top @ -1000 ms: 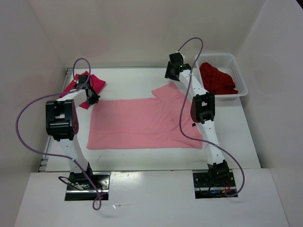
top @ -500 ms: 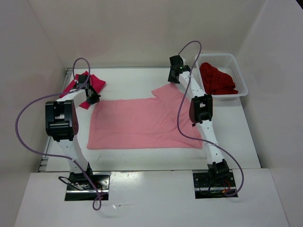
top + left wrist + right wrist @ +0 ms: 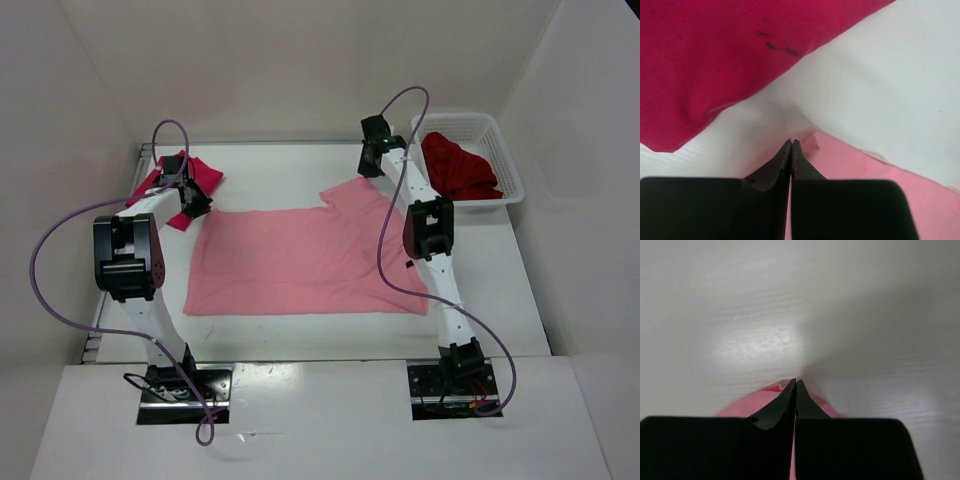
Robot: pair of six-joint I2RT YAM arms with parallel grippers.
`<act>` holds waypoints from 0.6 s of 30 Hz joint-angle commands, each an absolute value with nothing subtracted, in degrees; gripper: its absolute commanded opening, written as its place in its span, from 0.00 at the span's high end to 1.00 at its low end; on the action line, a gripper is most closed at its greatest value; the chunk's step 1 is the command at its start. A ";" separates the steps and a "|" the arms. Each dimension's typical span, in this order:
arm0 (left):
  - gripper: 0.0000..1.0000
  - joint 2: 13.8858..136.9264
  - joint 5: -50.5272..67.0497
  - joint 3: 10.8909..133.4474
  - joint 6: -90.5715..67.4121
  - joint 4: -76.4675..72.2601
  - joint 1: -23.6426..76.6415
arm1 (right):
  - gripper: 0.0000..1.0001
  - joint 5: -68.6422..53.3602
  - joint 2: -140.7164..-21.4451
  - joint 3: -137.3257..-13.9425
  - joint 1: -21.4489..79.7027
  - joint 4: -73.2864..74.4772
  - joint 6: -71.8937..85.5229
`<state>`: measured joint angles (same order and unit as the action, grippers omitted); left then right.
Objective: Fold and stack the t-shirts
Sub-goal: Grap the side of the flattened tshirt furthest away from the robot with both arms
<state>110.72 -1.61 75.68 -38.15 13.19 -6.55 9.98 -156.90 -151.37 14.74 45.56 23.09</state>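
The light pink t-shirt point(image 3: 300, 260) lies spread flat in the middle of the table. My left gripper point(image 3: 193, 210) is shut on its far left corner; in the left wrist view the closed tips point(image 3: 792, 141) pinch the pink cloth point(image 3: 865, 170). My right gripper point(image 3: 372, 168) is shut on the shirt's far right sleeve edge, and pink cloth point(image 3: 740, 407) bulges round its tips point(image 3: 796, 381). The crimson-magenta t-shirt point(image 3: 205, 177) lies folded at the far left, just beyond the left gripper point(image 3: 715, 60). The dark maroon t-shirt point(image 3: 458, 168) sits crumpled in the basket.
A white mesh basket point(image 3: 455, 118) stands at the far right corner, close to the right arm's wrist. White walls enclose the table on the left, back and right. Purple cables loop from both arms.
The right gripper has shut on the pink shirt's far sleeve edge and moved slightly lower. The left gripper has stayed shut at the far left corner.
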 commanded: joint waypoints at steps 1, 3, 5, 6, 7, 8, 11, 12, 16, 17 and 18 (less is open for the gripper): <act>1.00 106.53 -0.79 75.59 -39.64 10.46 -6.24 | 1.00 7.66 -144.51 -144.96 14.33 45.62 23.38; 1.00 104.86 -1.49 74.98 -38.85 10.46 -6.24 | 1.00 6.42 -137.57 -135.74 14.33 44.57 22.76; 1.00 102.67 -2.02 73.83 -38.23 9.84 -6.24 | 1.00 5.89 -132.22 -124.36 14.33 41.42 22.76; 1.00 102.13 -2.02 73.22 -37.62 9.84 -6.24 | 1.00 5.89 -126.71 -120.71 14.33 40.27 22.76; 1.00 101.61 -2.63 73.21 -37.01 9.84 -6.24 | 1.00 7.19 -124.13 -117.45 14.33 39.38 22.76; 1.00 100.30 -2.64 72.52 -37.00 9.84 -6.24 | 1.00 7.21 -121.93 -112.29 13.80 39.38 22.76; 1.00 97.48 -1.33 69.79 -36.47 9.84 -6.77 | 1.00 7.21 -114.10 -104.43 13.80 38.85 23.29; 1.00 96.77 -1.32 68.22 -36.47 9.84 -6.77 | 1.00 7.21 -110.08 -102.59 13.80 38.33 23.81; 1.00 92.13 -0.70 64.88 -35.95 9.84 -7.82 | 1.00 7.21 -101.44 -93.37 13.80 38.32 24.35; 1.00 91.41 -0.18 64.08 -35.95 10.37 -7.82 | 1.00 7.21 -99.95 -92.03 13.80 38.93 24.35; 1.00 90.62 -0.18 63.29 -35.95 10.37 -8.43 | 1.00 6.68 -98.37 -90.80 13.80 39.63 24.87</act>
<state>94.28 -0.97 65.06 -37.47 11.42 -7.18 6.63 -103.04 -94.17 14.20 40.60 23.77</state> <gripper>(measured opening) 0.011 0.002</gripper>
